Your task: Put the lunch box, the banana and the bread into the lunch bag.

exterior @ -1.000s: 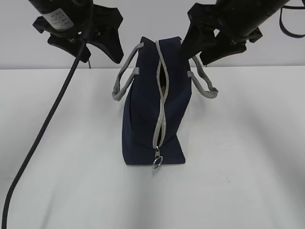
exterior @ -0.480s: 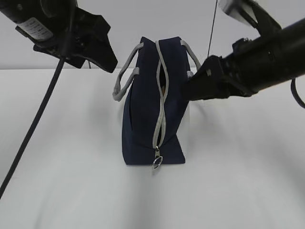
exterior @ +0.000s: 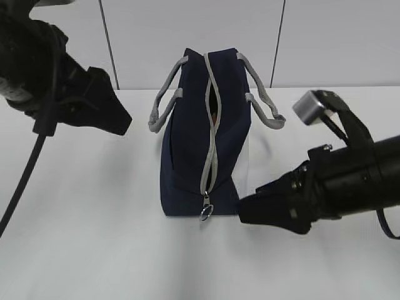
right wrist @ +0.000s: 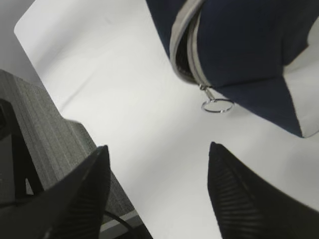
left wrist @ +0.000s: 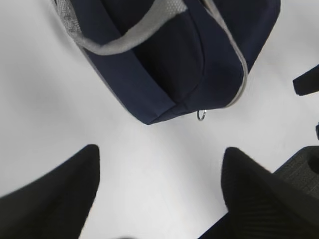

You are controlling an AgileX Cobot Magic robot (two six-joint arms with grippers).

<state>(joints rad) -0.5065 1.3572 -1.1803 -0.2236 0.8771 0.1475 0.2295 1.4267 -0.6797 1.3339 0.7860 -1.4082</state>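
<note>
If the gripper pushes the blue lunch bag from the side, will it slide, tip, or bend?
The lunch bag would probably dent first: its fabric walls crease and its zipper line waves. It stands tall on a narrow base, so a high push may tip it, while a low push likely slides it on the smooth table. Its loose handles would flop.

A robotics test bench in a lab-like room: a bare white tabletop (exterior: 94, 237) fills the lower frame, backed across the top by a plain pale panelled wall (exterior: 325, 37) with thin dark seams. Grey ribbed flooring (right wrist: 45, 134) shows at left in the right wrist view.
</note>
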